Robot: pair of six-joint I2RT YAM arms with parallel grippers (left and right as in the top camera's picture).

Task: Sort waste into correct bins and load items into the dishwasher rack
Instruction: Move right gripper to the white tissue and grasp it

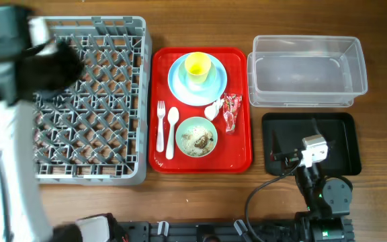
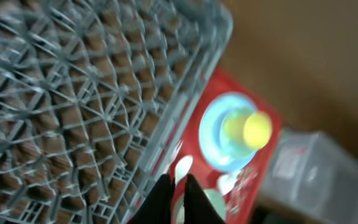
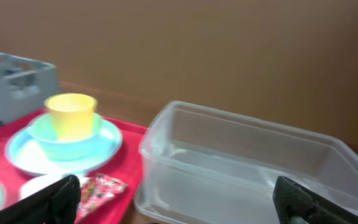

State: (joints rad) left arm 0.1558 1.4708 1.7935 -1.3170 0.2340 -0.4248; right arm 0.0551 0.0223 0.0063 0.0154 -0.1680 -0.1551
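Cutlery: fork (image 1: 160,126) and spoon (image 1: 172,132) side by side on red tray (image 1: 237,158), left of green bowl (image 1: 197,137), long axes near-far.
Left fingers (image 2: 165,198): all but closed, empty, above grey rack (image 2: 73,93).
Right fingers (image 3: 58,200): spread wide, empty, facing clear tub (image 3: 241,162).

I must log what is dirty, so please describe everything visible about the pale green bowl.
The pale green bowl is round, shallow, plastic-looking and stands upright on the red tray, in its near middle part. Pale crumbly food scraps lie inside. The white spoon lies close on its left; a white tissue scrap sits by its far rim.
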